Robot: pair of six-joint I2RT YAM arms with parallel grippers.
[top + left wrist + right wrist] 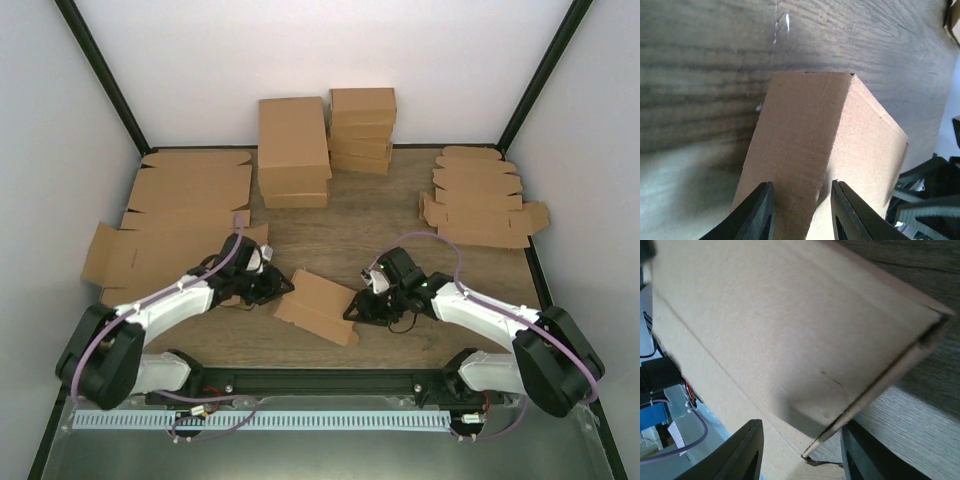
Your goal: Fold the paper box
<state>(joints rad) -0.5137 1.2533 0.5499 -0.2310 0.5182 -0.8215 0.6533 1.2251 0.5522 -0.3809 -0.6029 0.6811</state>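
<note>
The paper box [318,305] is a small brown carton lying slantwise on the wooden table [380,215] between my two arms. My left gripper [272,287] is at its left end. In the left wrist view the box [815,140] runs away from the open jaws [802,210], which straddle its near end. My right gripper [360,303] is at the box's right end. In the right wrist view the box [790,325] fills the frame, and a thin flap edge [875,395] sits between the open jaws [800,455].
Two stacks of folded brown boxes [293,150] [362,128] stand at the back centre. Flat cardboard blanks lie at the left [180,215] and at the back right [480,200]. Black frame posts and white walls bound the table.
</note>
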